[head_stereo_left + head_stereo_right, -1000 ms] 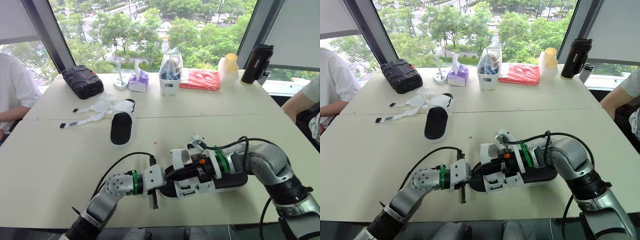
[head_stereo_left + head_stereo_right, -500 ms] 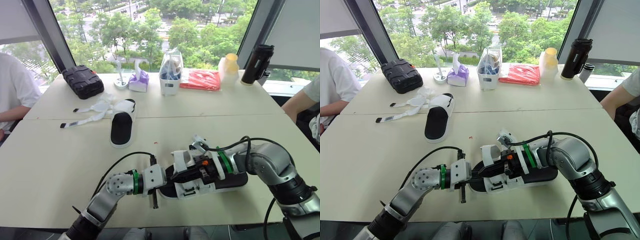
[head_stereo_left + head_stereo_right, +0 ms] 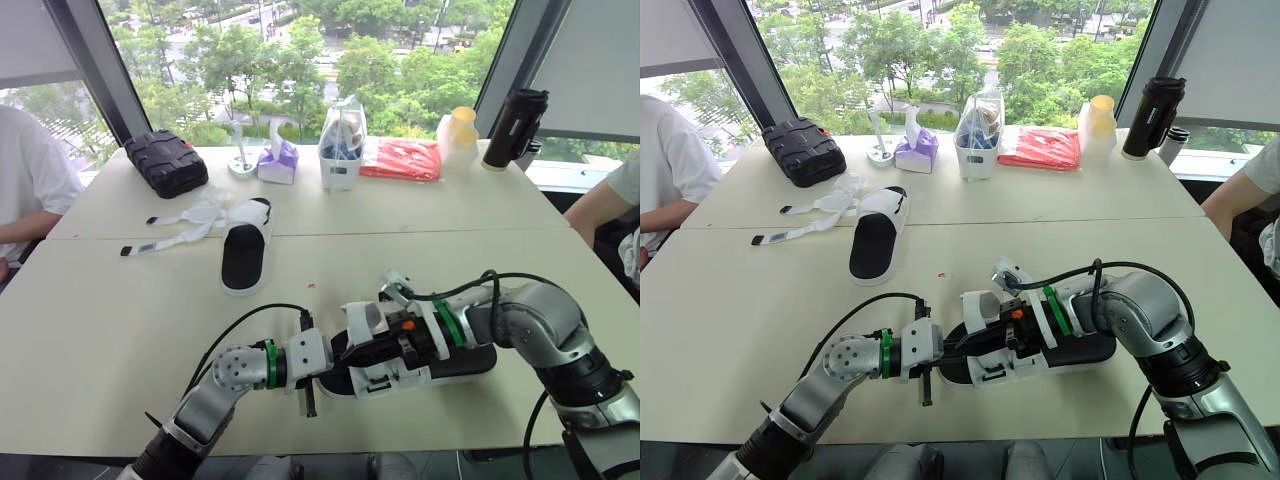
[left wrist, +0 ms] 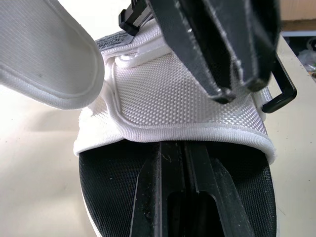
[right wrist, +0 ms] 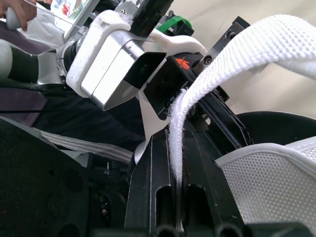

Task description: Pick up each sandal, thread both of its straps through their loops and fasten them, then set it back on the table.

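Your right gripper [image 3: 362,350] is clenched on a white mesh strap [image 5: 276,37] of the near sandal [image 3: 465,363]; in the right wrist view the strap runs down edge-on between the two black fingers [image 5: 153,177] and arcs up and away from them. The near sandal lies on its sole at the front of the table [image 3: 110,330], between your two arms, toe end towards your left arm. Your left gripper [image 3: 335,362] sits at that toe end with its fingers [image 4: 168,168] pressed together, lying along the black footbed just short of the white upper; you cannot tell from these views whether they pinch anything. The far sandal [image 3: 243,255] rests flat further back on your left side, well apart, its loose straps [image 3: 175,230] spread out on the tabletop.
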